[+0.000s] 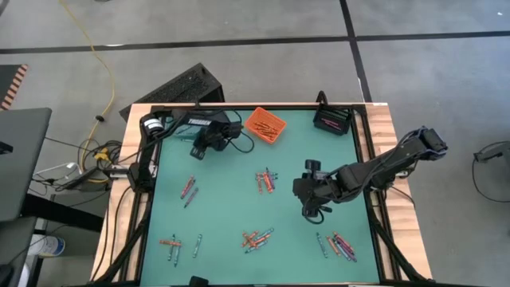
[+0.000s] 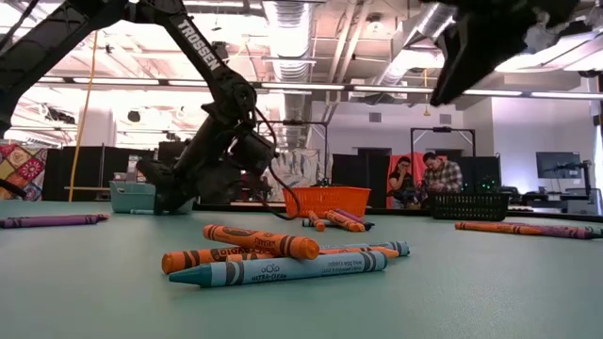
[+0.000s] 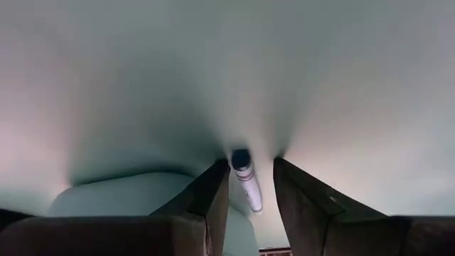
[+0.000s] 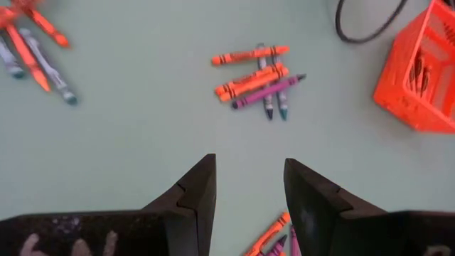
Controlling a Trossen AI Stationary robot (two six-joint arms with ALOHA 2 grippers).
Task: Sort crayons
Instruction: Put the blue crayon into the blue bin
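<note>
Crayons lie in small heaps on the green mat: one mid-table, one near the front, one front right, and two on the left. My left gripper is low over the mat at the far left, beside the teal bin. Its fingers stand either side of a blue-grey crayon, with a gap on each side. My right gripper hangs open above the mat right of centre with nothing between its fingers.
An orange bin holding crayons stands at the far middle, and a black bin at the far right. A dark cable loops on the mat near the orange bin. People sit in the room beyond the table.
</note>
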